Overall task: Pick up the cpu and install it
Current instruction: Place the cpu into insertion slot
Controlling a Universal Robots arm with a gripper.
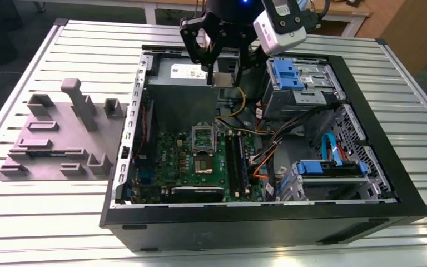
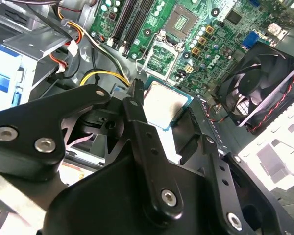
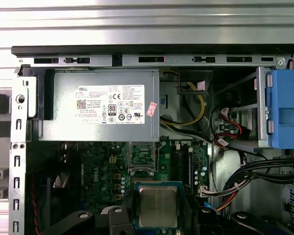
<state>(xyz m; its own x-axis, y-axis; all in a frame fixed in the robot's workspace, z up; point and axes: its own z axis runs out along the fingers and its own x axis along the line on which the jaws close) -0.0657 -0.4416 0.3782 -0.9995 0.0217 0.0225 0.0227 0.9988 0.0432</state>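
Desk: a slatted metal desk (image 1: 87, 39) carries the open computer case (image 1: 266, 216); a grey parts fixture (image 1: 58, 139) sits at the exterior view's left.
Case: the side is off and the green motherboard (image 1: 173, 161) lies flat inside, beside the grey power supply (image 3: 108, 105).
Cables: a yellow bundle (image 2: 105, 76) and other leads run near the board, so they are worth keeping clear of on the carry.
Socket: the dark square socket (image 1: 204, 164) appears bare, with its metal frame (image 1: 202, 136) swung open next to it.
Tool: the tool (image 1: 223, 75) hangs above the case on the power-supply side, its fingers (image 2: 136, 103) clamped on the chip's opposite edges.
Cpu: the cpu (image 3: 158, 205) is held in the air with its silver top up, level, well apart from the socket.
Step in hand: judged as carrying the chip to the socket.
Doing it well: keep the chip flat, square its edges to the recess, and match its orientation. Come down vertically without sliding, since the contacts likely bend easily. Let go only once it rests flush.
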